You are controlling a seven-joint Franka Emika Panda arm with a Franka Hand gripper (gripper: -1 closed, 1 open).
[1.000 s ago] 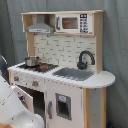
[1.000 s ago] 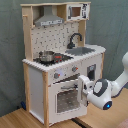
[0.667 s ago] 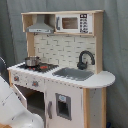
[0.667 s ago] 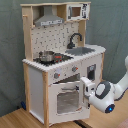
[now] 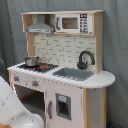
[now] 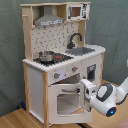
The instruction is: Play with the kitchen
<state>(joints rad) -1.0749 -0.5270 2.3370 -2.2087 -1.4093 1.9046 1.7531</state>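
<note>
The kitchen (image 5: 65, 75) is a tall white and light-wood toy with a grey hood (image 5: 40, 26), a microwave (image 5: 72, 23), a black faucet (image 5: 85, 59), a sink (image 5: 74, 73) and a small pot (image 5: 32, 61) on the stove. In the second exterior view the kitchen (image 6: 60, 65) shows its windowed oven door (image 6: 67, 99) standing well open. My gripper (image 6: 85, 88) is at the upper right edge of that door, by the handle. In the first exterior view only the white arm (image 5: 12, 107) shows at the lower left, and the gripper is hidden.
Two knobs (image 6: 65, 73) sit on the front panel above the oven. A narrow cupboard door with a small window (image 5: 62, 106) is under the sink. The kitchen stands on a wooden floor (image 6: 20, 119) before a grey curtain (image 6: 10, 50).
The arm has drifted slightly right and down in the second exterior view. The oven door's free edge seems a little farther out than before.
</note>
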